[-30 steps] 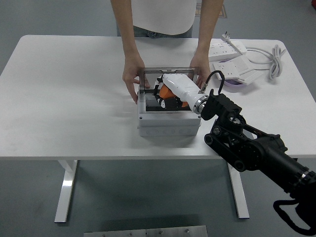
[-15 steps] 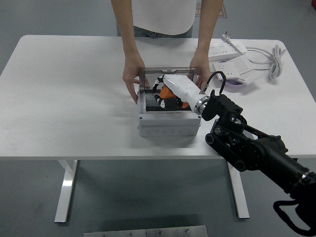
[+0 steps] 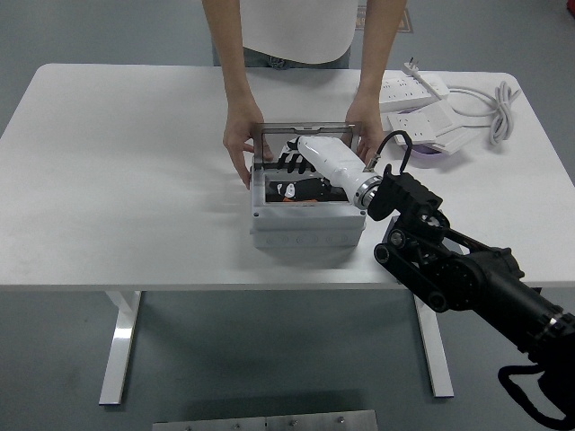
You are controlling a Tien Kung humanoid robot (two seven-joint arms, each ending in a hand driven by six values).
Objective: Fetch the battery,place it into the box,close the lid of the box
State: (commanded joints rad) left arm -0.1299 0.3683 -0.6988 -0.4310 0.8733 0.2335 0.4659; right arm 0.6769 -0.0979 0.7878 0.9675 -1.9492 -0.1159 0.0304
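The battery (image 3: pixel 299 189), earlier raised in the robot hand (image 3: pixel 289 162), is now laid in the box (image 3: pixel 305 229). The black fingers (image 3: pixel 286 160) are lifted and spread, nothing held. The lid (image 3: pixel 304 131) is yet to be closed.

Right hand (image 3: pixel 289 162) inside open box (image 3: pixel 305 224), person's hands (image 3: pixel 237 148) steadying it

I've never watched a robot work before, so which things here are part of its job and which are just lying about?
Part of the job:
- grey box, lid up
- battery inside it
- right robot hand over the box
- person's hands steadying the box

Just lying about:
- power strips
- white cable
- purple thing
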